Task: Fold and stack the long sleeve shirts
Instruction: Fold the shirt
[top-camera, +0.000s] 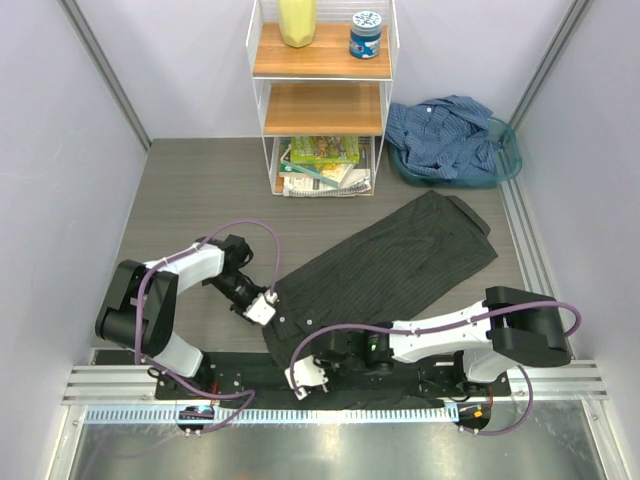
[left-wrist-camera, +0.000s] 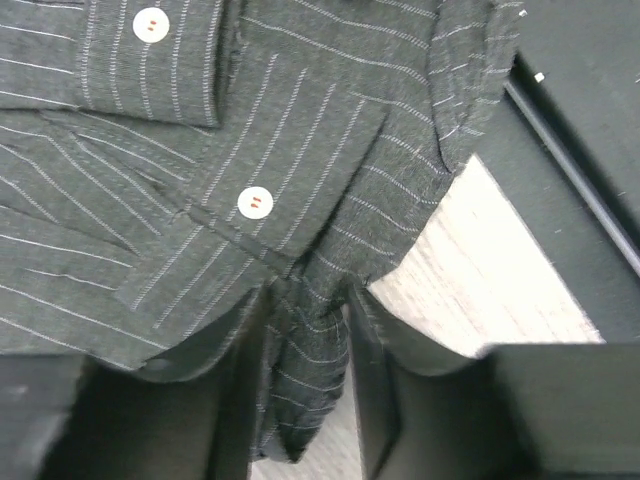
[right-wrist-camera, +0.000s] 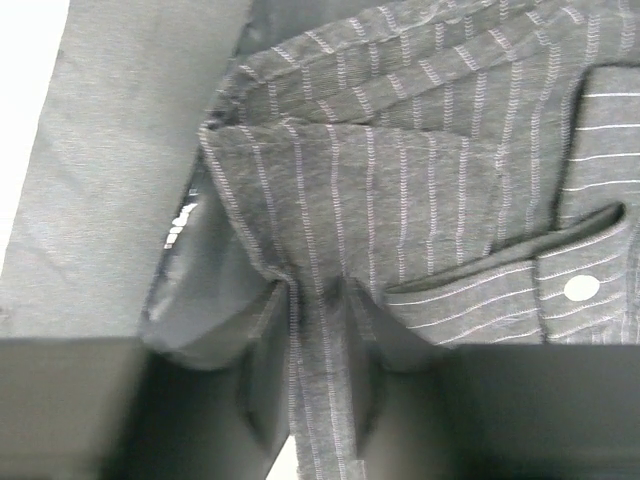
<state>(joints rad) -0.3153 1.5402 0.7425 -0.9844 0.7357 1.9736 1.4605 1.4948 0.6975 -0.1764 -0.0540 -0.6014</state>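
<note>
**Both grippers clamped on the near end of the charcoal shirt**

The grey wood-grain bench (top-camera: 190, 200) carries the charcoal pinstriped shirt (top-camera: 390, 265), laid out as a long band. It runs on a slant from the middle of the near edge up towards the far right corner and is mostly flat, with folds bunched at its near end.

A white wire shelf unit (top-camera: 320, 105) with wooden boards stands at the middle of the far edge. In the far right corner sits a teal basket (top-camera: 505, 165) holding the blue shirt (top-camera: 445, 135), crumpled in a heap and close to the charcoal one.

The left gripper (top-camera: 265, 308) is at the left side of the shirt's near end. In its wrist view the fingers are pinched on a narrow fold of striped cloth just below a white button (left-wrist-camera: 255, 203).

The right gripper (top-camera: 305, 378) reaches in low along the near edge. Its fingers are likewise clenched on a ridge of the same shirt, beside a buttoned cuff (right-wrist-camera: 570, 285).

Magazines (top-camera: 325, 165) lie on the bottom shelf. On the top shelf stand a yellow container (top-camera: 297, 22) and a blue jar (top-camera: 366, 34) with a whitish lid.
</note>
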